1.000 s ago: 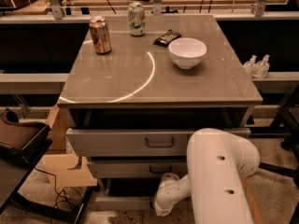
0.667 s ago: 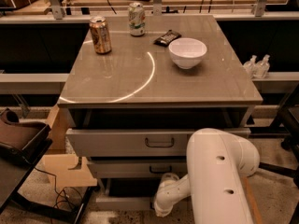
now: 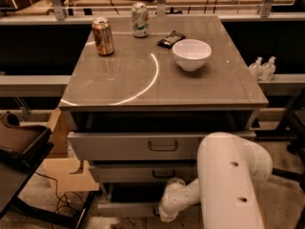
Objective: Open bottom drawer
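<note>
The grey metal cabinet has three drawers in the camera view. The bottom drawer (image 3: 126, 208) is the lowest, narrow front panel, just above the floor, with a dark gap above it. Its handle is hidden behind my arm. My white arm (image 3: 228, 185) reaches in from the lower right. The gripper (image 3: 163, 211) is low down against the right part of the bottom drawer's front. The middle drawer (image 3: 138, 172) and the top drawer (image 3: 128, 147) sit above it, each with a small dark loop handle.
On the cabinet top (image 3: 157, 85) stand a brown can (image 3: 103, 36), a green and white can (image 3: 139, 19), a dark snack packet (image 3: 171, 39) and a white bowl (image 3: 191, 54). A cardboard piece (image 3: 66, 174) and a dark chair (image 3: 19, 144) stand at the left. Two small bottles (image 3: 263, 68) are at the right.
</note>
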Robot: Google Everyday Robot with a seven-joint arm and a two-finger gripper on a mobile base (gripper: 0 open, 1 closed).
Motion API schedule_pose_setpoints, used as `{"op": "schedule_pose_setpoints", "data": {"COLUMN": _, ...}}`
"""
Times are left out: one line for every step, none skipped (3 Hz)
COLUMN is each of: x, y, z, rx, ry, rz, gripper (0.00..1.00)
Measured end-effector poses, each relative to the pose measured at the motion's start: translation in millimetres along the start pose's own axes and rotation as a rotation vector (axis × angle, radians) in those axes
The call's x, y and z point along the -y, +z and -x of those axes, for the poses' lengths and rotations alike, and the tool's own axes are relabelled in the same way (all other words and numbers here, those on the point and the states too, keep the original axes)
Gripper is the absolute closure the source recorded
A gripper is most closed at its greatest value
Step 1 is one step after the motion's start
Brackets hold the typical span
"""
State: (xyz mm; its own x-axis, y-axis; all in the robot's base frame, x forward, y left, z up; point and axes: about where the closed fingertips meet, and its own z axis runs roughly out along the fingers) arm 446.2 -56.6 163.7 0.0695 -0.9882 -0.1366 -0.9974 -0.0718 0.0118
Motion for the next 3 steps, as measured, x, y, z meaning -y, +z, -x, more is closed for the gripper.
{"op": "schedule_pose_setpoints", "data": {"x": -0.4, "y": -0.3, "z": -0.1, "rx": 0.000, "ry": 0.001, "rz": -0.001, "gripper": 1.00}}
{"op": "schedule_pose_setpoints", "data": {"x": -6.2, "y": -4.6, "z": -1.7, "rx": 0.003, "ry": 0.009, "rz": -0.018, "gripper": 1.00}}
{"op": "schedule_pose_setpoints", "data": {"x": -6.2, "y": -3.0, "z": -1.9, "rx": 0.003, "ry": 0.009, "rz": -0.018, "gripper": 1.00}}
